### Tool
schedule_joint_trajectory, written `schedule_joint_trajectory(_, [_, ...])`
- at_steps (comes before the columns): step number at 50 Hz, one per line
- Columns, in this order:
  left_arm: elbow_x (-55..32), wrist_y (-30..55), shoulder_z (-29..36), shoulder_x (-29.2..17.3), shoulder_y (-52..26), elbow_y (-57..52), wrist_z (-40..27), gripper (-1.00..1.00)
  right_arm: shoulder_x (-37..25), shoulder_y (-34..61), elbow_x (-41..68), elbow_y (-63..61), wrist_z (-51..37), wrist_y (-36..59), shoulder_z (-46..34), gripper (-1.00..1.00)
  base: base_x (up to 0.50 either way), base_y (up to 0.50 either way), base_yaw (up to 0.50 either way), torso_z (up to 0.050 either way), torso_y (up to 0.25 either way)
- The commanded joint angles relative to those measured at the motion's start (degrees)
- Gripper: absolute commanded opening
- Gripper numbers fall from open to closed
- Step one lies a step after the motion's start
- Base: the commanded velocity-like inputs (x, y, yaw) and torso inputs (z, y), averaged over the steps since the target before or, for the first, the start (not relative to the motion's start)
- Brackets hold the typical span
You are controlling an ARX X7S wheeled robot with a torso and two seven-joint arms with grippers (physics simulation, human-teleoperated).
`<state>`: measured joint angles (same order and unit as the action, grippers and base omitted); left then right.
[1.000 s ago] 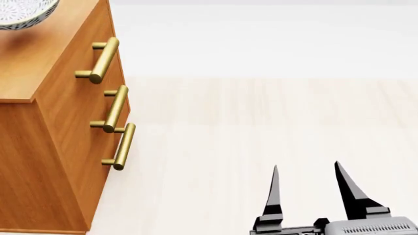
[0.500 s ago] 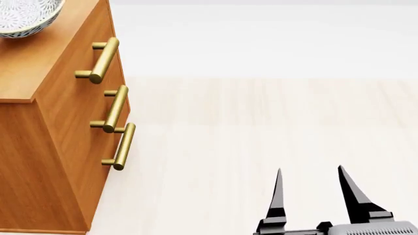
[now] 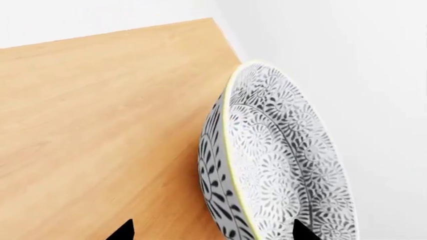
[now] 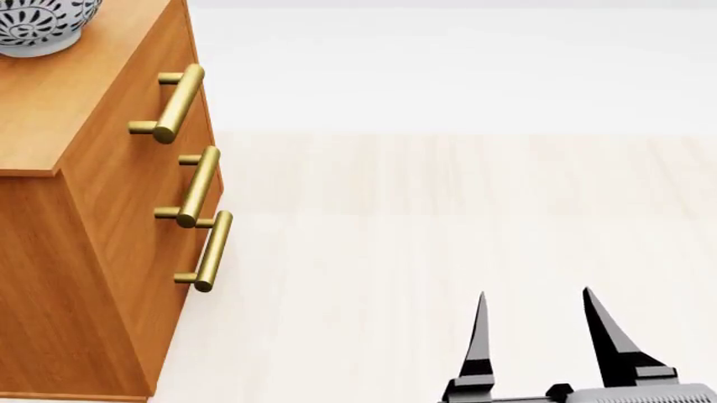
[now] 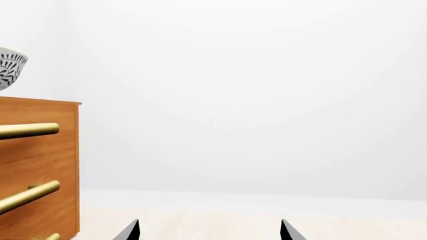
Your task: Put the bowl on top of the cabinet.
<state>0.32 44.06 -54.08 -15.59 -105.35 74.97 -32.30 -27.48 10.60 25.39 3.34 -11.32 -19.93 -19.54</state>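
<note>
- On top of the cabinet (image 4: 79, 109), toward its back corner, sits the bowl (image 4: 43, 25); head view shows only its lower part, cut off by the frame edge.
- Left wrist view: bowl (image 3: 273, 160) lies over the orange-brown cabinet top (image 3: 100, 125), close to one edge, patterned inside facing the wall side.
- Left gripper (image 3: 210, 231): only two dark tips show, spread wide, one either side of the bowl's rim. Jaws are apart, not clamped on it.
- Can't tell from this angle whether the bowl's base is fully flat on the wood; the tilt may just be the camera's.
- Right wrist view agrees: bowl (image 5: 10, 70) sits above the cabinet's top edge (image 5: 40, 102), brass handles (image 5: 27, 130) below.
- Right gripper (image 4: 536, 336) hangs low over the pale floor (image 4: 448, 210), well apart from the cabinet, jaws apart and empty. Likely parked out of the way since the left arm does the work.
- Judgement: placement looks essentially done; what remains is backing the left arm off without nudging the bowl toward the near edge.
</note>
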Motion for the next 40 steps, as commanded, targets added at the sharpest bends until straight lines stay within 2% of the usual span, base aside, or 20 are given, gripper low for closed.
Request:
schedule_joint_trajectory(1, [-0.11,0.04,1.00,0.14,-0.78,0.01,-0.19,1.00,0.06,-0.14,0.16,0.32,0.23,-0.45,0.02,1.00,0.00,0.00,0.00,0.000,0.000])
schedule_joint_trajectory(16, [-0.18,-0.41,1.59,0.16,-1.78,0.01,-1.30,1.00,0.14,-0.34,0.27,0.74,0.30,-0.91,0.11,1.00,0.00,0.00,0.00,0.000,0.000])
schedule_joint_trajectory(40, [1.19,-0.36,9.57,2.53,-10.79,0.00,-0.56,1.00,0.01,-0.39,0.02,0.01,0.04,-0.62,-0.16,1.00,0.00,0.00,0.00,0.000,0.000])
